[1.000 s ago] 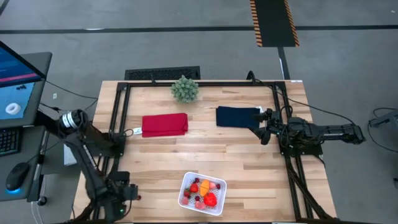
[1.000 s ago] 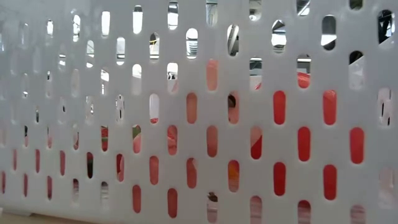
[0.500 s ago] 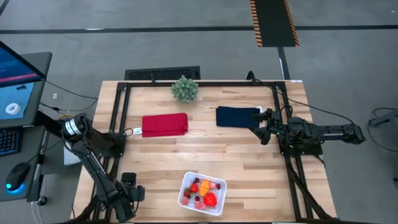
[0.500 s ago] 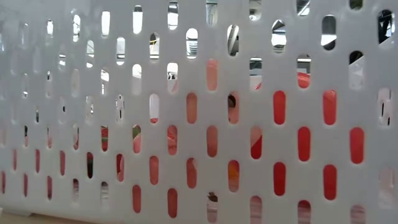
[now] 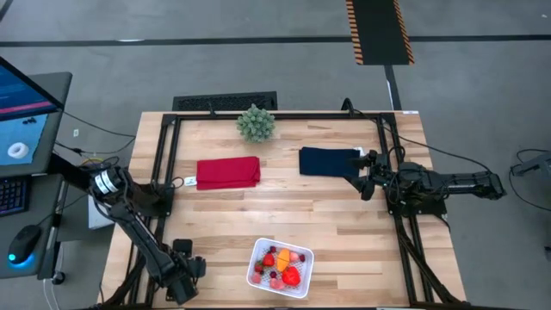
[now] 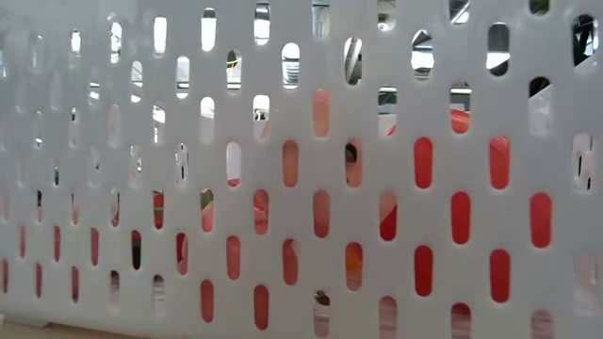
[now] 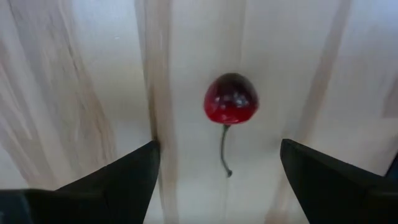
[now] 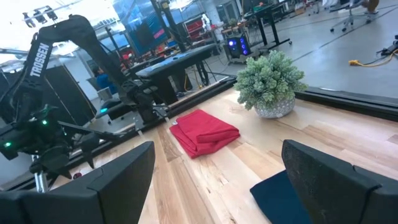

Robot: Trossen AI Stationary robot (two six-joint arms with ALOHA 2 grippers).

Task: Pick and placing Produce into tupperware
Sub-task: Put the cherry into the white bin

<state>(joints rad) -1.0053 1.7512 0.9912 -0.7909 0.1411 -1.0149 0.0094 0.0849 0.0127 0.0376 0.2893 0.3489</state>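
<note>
Most Produce [image 5: 281, 264] already piled in tupperware [image 5: 257, 252] at near edge, one cherry [image 7: 231, 99] left on bare wood, framed between wide-open, empty left gripper [image 7: 217, 165] fingers.

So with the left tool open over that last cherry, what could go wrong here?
The cherry is round with a thin stem, so the left tool may pinch the stem or nudge it rolling. It lies near the table edge and could drop off. The tupperware is already crowded, so it might bounce out.
</note>
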